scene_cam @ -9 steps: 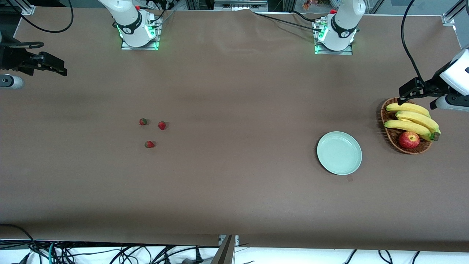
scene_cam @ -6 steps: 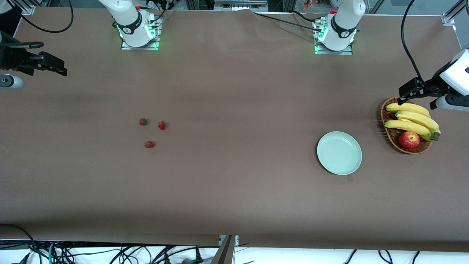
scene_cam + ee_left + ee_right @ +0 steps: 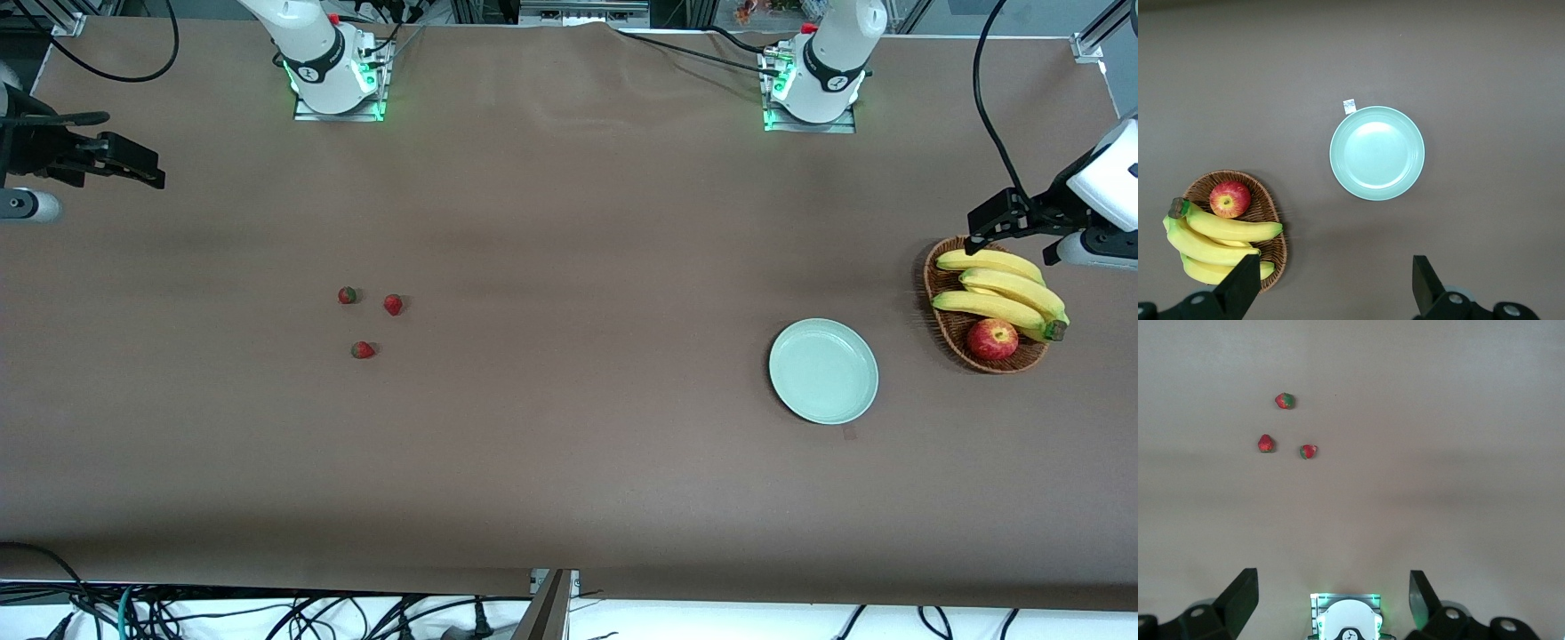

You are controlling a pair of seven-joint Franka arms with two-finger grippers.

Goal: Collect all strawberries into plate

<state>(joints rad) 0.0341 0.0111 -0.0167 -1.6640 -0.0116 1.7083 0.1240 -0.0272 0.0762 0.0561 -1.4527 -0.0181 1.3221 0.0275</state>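
Three strawberries [image 3: 363, 317] lie loosely clustered on the table [image 3: 569, 480] toward the right arm's end, well apart from the bare plate [image 3: 823, 371]. Beside it, a basket [image 3: 944, 331] holds bananas [image 3: 1000, 293] and an apple [image 3: 992, 339]. Right pincer [image 3: 147, 172] hangs over the table's edge, wide open, holding nothing; left pincer [image 3: 982, 224] likewise over the basket's rim.
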